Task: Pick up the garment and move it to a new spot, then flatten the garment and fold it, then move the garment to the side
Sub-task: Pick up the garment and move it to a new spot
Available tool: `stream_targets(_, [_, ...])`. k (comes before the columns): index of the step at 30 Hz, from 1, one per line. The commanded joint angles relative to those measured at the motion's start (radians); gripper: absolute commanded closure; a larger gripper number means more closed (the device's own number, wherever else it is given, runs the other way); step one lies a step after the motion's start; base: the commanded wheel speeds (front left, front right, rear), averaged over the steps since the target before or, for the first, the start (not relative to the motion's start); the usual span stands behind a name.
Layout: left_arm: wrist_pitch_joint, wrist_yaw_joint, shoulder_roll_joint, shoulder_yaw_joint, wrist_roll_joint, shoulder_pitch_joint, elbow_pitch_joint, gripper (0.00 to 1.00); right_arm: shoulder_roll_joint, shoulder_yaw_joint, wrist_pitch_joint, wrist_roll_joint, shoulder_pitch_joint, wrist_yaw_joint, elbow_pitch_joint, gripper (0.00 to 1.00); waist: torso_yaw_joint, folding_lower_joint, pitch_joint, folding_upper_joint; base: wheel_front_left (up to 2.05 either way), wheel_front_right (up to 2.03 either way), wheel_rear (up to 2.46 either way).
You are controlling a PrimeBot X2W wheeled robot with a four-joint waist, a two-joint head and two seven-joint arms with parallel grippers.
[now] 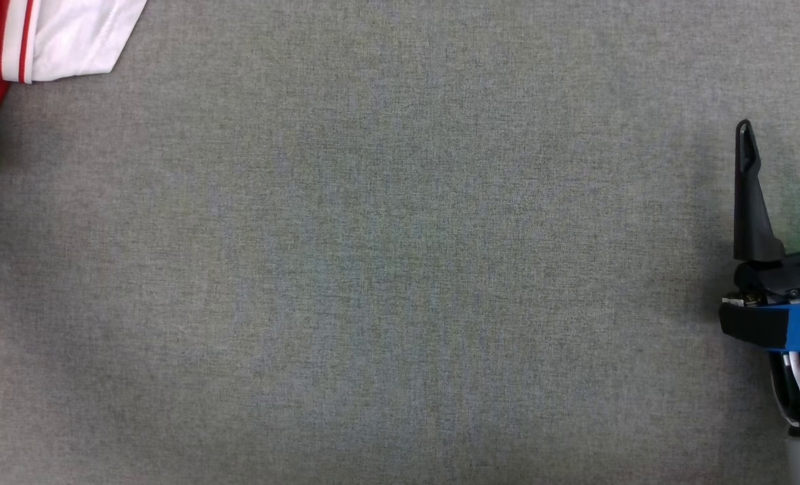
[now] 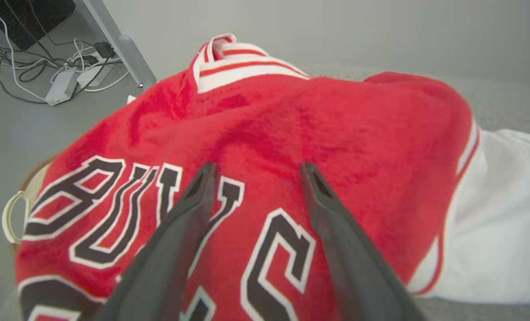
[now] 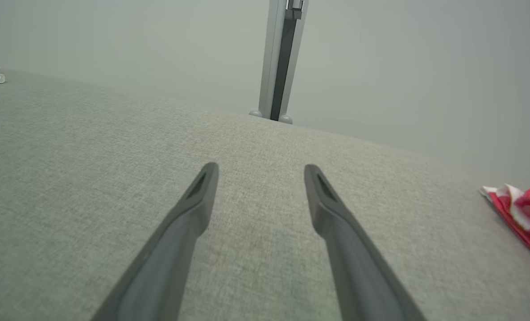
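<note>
Jersey [image 2: 291, 125] bunched at the table's [image 1: 400, 269] far-left corner, both tools spread wide.
Right gripper [image 1: 785, 131] hovers over the table's right side, fingers apart, nothing between them. Left gripper [image 2: 258, 171], just as wide, points down at the red jersey's black lettering. White sleeve lies flat on the table; cables [image 2: 46, 67] beyond its edge.
</note>
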Motion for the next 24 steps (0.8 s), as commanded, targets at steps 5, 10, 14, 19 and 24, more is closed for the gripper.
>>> stream_targets(5, [0.15,-0.005,-0.01,-0.033,-0.057,-0.023,0.121,0.0,-0.004,0.007,0.007,-0.007,-0.023,-0.001,-0.011,0.0,0.01,-0.0002,0.006,0.0,0.0,0.0,0.0])
stream_targets(10, [0.248,-0.006,-0.021,-0.088,-0.123,-0.005,0.156,1.0,-0.008,0.012,0.01,-0.004,-0.031,-0.001,-0.011,0.0,0.015,-0.0002,0.005,0.0,0.0,0.0,0.0])
stream_targets(14, [0.263,-0.006,-0.007,-0.119,-0.161,0.008,0.146,1.0,-0.01,0.013,0.008,0.003,-0.03,-0.001,-0.003,0.0,0.014,-0.0002,-0.001,0.0,0.0,0.0,0.0])
stream_targets(19, [0.198,-0.006,0.024,-0.147,-0.185,0.009,0.113,1.0,0.001,0.017,-0.004,0.009,-0.029,-0.001,0.019,0.0,0.002,-0.0002,-0.03,0.0,0.0,0.0,0.0])
stream_targets(24, [0.075,-0.007,0.052,-0.17,-0.17,-0.021,0.075,1.0,0.02,0.021,-0.031,0.016,-0.022,-0.001,0.06,0.0,-0.019,-0.0002,-0.086,0.0,0.0,0.0,0.0])
